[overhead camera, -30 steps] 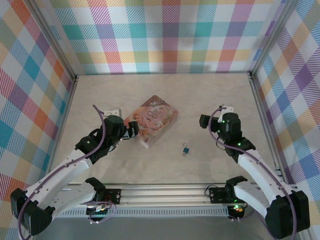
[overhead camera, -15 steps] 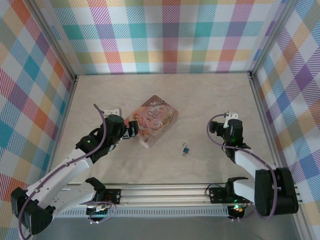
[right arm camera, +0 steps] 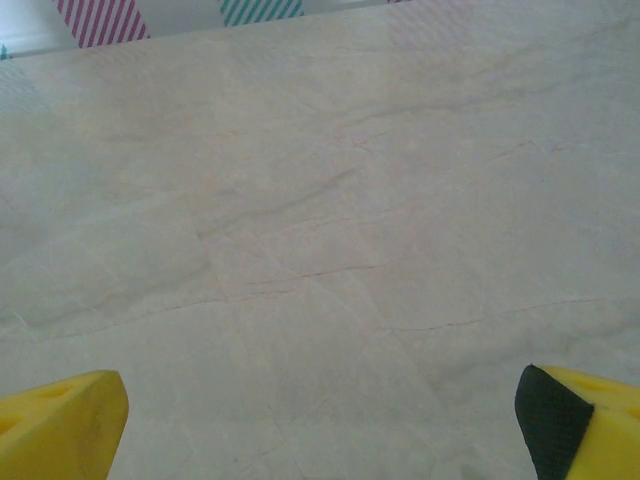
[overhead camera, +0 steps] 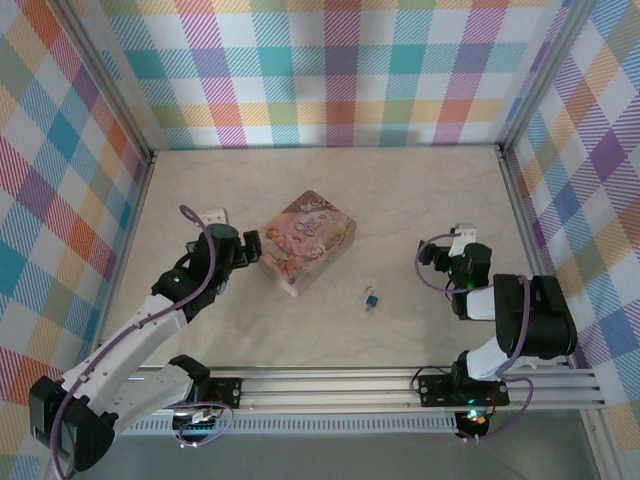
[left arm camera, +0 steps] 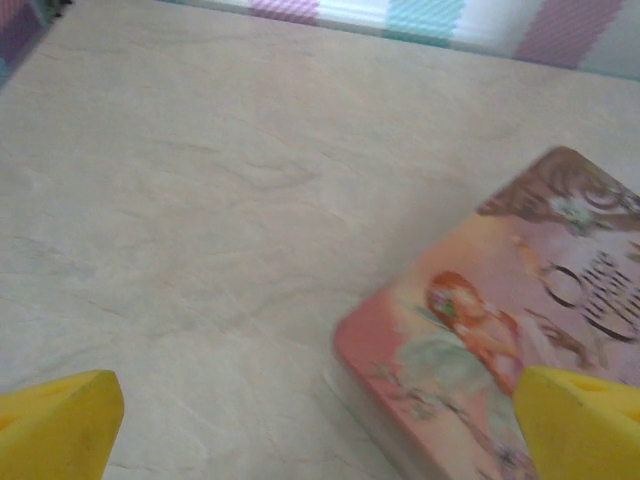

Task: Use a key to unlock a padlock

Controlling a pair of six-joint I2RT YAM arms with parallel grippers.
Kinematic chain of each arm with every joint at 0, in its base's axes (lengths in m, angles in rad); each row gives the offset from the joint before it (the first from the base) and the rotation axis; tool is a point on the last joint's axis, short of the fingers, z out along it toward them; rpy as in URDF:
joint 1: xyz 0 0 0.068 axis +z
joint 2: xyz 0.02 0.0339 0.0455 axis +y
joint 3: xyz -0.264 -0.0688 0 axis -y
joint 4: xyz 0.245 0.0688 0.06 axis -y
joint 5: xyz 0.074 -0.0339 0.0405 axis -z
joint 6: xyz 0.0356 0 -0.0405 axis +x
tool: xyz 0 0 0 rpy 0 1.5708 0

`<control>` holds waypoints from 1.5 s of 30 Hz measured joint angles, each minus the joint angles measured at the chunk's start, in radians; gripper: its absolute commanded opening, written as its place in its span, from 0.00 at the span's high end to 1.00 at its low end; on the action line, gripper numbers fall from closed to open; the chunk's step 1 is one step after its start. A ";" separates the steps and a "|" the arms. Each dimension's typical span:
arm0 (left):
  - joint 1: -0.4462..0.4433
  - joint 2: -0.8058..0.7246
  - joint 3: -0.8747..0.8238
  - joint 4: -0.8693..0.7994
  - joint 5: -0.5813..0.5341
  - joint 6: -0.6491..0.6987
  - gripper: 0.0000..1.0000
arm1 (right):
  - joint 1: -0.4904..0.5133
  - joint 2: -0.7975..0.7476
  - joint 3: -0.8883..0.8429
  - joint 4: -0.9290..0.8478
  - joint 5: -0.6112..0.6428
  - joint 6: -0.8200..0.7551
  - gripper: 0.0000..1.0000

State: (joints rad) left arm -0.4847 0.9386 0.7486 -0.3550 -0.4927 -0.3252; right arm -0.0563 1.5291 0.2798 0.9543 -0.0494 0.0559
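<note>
- The right arm has folded back toward its base over the last second; the right gripper (overhead camera: 428, 252) has come down from a place higher over the counter (overhead camera: 400, 190) and now sits low at the right side, with the elbow pulled near the rail
- The left gripper (overhead camera: 253, 250) has also drawn back a little to the left; before, it was high above the left edge of the pink tin (overhead camera: 308, 240), and now it stands just beside that edge, apart from it
- Both grippers are released; in the left wrist view the yellow fingertips (left arm camera: 60, 420) stand wide with nothing between them and only a corner of the tin ahead; in the right wrist view the fingertips (right arm camera: 60, 420) are just as wide over bare counter
- The padlock (overhead camera: 371, 298) has not moved; it lies alone on the counter, nearer than the tin and a little to its right, between the two arms
- It is well apart from both grippers; it lies to the left of the right gripper and nearer, and to the right of the left gripper and nearer
- I judge that no work on the padlock is going on now, since both arms are moving away from it; it is too small to tell if the shackle is open or where the key is
</note>
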 measured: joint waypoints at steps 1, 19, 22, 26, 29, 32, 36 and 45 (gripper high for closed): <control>0.020 -0.009 -0.022 0.023 -0.003 0.012 0.00 | -0.005 0.000 0.019 -0.014 -0.011 0.003 0.00; 0.219 0.206 -0.322 0.541 -0.003 0.259 0.00 | -0.008 0.000 0.094 -0.060 -0.050 0.003 0.00; 0.233 0.266 -0.370 0.658 0.019 0.271 0.00 | -0.008 0.000 0.094 -0.059 -0.050 0.003 0.00; 0.249 0.328 -0.393 0.793 0.060 0.295 0.00 | -0.008 0.000 0.094 -0.059 -0.050 0.003 0.00; 0.266 0.359 -0.405 0.909 0.098 0.313 0.00 | -0.008 0.000 0.094 -0.060 -0.050 0.003 0.00; 0.293 0.395 -0.407 1.008 0.127 0.330 0.00 | -0.008 0.000 0.094 -0.060 -0.050 0.003 0.00; 0.332 0.474 -0.441 1.177 0.167 0.341 0.00 | -0.008 0.000 0.094 -0.059 -0.050 0.003 0.00; 0.361 0.613 -0.512 1.385 0.207 0.340 0.00 | -0.008 0.000 0.094 -0.060 -0.050 0.003 0.00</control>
State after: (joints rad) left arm -0.1238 1.5520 0.2367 1.0302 -0.2855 0.0151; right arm -0.0643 1.5291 0.3737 0.8948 -0.0994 0.0593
